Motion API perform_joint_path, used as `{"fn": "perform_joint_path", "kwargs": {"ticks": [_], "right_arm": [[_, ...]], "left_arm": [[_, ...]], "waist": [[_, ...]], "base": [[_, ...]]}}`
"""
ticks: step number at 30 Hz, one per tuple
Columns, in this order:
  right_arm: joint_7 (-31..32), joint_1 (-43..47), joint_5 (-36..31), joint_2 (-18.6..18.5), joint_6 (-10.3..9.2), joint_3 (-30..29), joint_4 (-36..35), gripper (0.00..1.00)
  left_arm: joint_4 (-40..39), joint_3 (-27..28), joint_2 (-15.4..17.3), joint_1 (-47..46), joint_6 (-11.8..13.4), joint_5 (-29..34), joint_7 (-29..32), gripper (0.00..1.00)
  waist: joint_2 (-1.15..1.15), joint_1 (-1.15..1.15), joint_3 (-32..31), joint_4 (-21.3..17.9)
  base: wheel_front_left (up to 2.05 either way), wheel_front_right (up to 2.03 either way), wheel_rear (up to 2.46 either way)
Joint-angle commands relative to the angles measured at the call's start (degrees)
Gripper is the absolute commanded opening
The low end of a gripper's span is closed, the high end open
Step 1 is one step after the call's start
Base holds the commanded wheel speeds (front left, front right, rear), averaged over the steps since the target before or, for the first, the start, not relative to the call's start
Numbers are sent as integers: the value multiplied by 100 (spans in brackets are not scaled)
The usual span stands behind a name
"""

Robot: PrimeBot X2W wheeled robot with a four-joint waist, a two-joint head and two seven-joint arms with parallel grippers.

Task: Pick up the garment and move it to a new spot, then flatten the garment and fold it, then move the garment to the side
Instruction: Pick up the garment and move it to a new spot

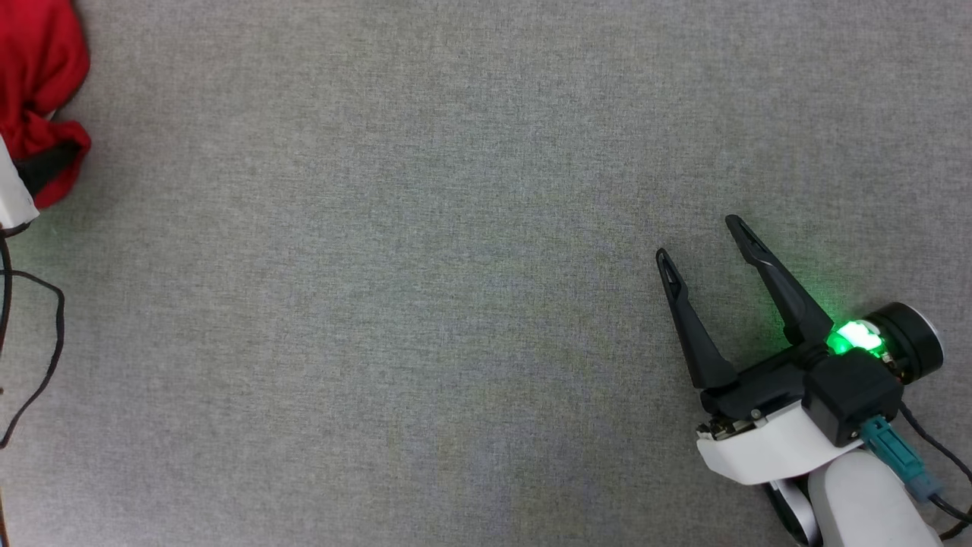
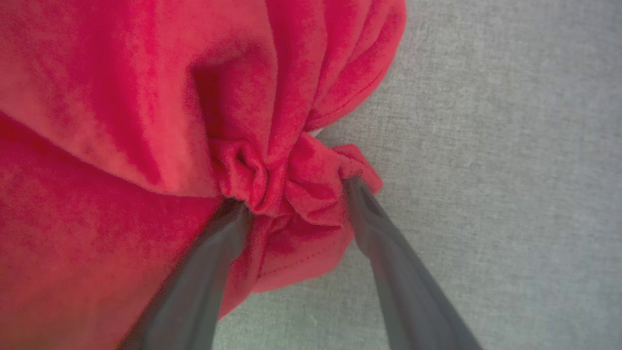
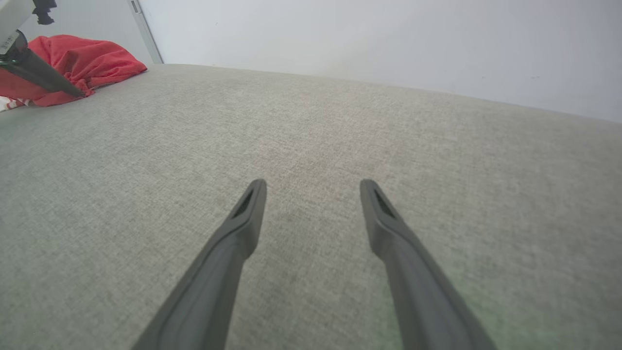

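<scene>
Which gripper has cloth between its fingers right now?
The left gripper: the garment bunches between its fingers. The right gripper is open over bare grey surface.

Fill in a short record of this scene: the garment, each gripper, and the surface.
Item: garment, red, crumpled at the head view's upper left corner
Left arm: left gripper open, fingers spread on either side of a bunched fold of the cloth
Right arm: right gripper open, holding nothing, well apart from the garment
Support: grey cloth surface
</scene>
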Motion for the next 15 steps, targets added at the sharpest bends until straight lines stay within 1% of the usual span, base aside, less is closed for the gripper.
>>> {"fn": "perform_joint_path", "kwargs": {"ticks": [1, 6, 8, 12, 15], "right_arm": [[-10, -71, -51, -32, -4, -33, 72, 100], [-10, -92, -42, 13, -4, -33, 139, 100], [-11, -76, -15, 38, -4, -37, 170, 100], [-11, -17, 16, 96, -4, -75, 251, 100], [-12, 60, 49, 153, -4, -125, 335, 100]], "left_arm": [[95, -197, -287, 239, -17, -114, 79, 0], [-103, -209, -214, 263, -17, -377, -492, 0], [-260, -254, -109, 301, -15, -464, -749, 0], [-778, -580, 96, 453, -12, -512, -1359, 0], [-1140, -884, 186, 580, -12, -526, -1803, 0]], "waist": [[0, -1, -25, 12], [0, -1, -256, 30], [0, -1, -404, 22], [0, -1, -746, -13], [0, -1, -1029, -64]], "base": [[0, 0, 0], [0, 0, 0], [0, 0, 0], [0, 0, 0], [0, 0, 0]]}}
